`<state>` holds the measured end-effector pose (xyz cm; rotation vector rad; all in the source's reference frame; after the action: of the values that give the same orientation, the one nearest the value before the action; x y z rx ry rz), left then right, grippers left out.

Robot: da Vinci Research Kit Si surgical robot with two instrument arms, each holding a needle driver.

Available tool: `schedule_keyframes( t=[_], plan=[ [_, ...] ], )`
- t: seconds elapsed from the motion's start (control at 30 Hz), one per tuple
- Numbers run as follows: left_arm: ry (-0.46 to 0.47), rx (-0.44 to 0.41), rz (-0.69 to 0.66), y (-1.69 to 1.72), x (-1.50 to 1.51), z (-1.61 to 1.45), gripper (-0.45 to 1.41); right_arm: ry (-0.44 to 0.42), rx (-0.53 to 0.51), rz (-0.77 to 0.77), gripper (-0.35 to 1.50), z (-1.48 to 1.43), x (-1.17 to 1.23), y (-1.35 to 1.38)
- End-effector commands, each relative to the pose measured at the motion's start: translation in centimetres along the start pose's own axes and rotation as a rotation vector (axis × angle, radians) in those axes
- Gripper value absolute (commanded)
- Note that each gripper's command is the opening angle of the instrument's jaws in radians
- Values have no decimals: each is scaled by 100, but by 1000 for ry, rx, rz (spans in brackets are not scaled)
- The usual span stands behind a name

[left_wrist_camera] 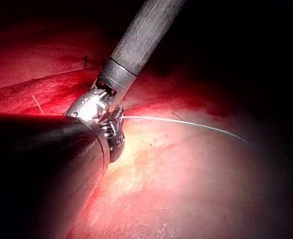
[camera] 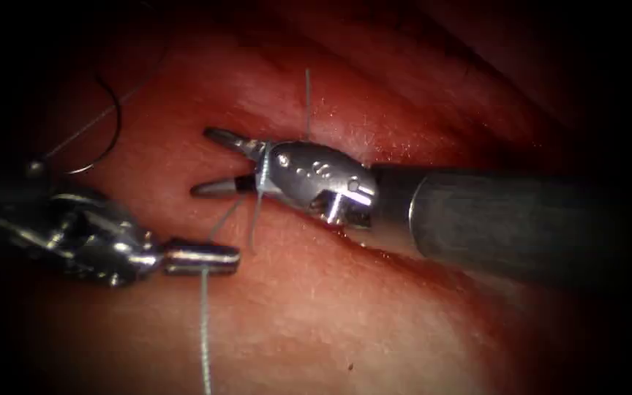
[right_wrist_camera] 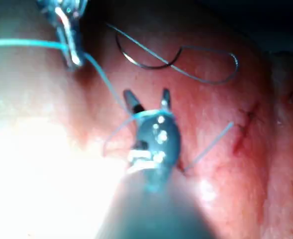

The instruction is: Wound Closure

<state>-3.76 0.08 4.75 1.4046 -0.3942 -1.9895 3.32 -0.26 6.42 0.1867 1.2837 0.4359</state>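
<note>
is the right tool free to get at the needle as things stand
Probably not yet: the right tool has open jaws, but thread is wrapped around them. The needle lies loose on the tissue, beyond.

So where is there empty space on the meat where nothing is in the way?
The tissue is bare below the right gripper and to the right of the thread hanging from the left gripper. It gets crowded between the two grippers, where thread wraps the right gripper's open jaws, and at upper left, where the needle lies free on the tissue.
</note>
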Motion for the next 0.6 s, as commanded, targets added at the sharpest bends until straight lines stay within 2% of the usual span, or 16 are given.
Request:
schedule_keyframes(
  t=[0.03,0.2,0.43,0.6],
  plan=[
    [3,0,-1,3,0,7,-45,-3,7,-1,94,7,-5,-2],
    [21,3,17,-15,-15,-4,-45,-26,47,-19,88,7,-14,-10],
    [85,6,27,-36,-41,-16,-45,-13,116,-32,78,1,-20,-21],
    [144,57,26,-50,-69,-19,-45,-2,173,-35,73,-2,-20,-26]
  ],
)
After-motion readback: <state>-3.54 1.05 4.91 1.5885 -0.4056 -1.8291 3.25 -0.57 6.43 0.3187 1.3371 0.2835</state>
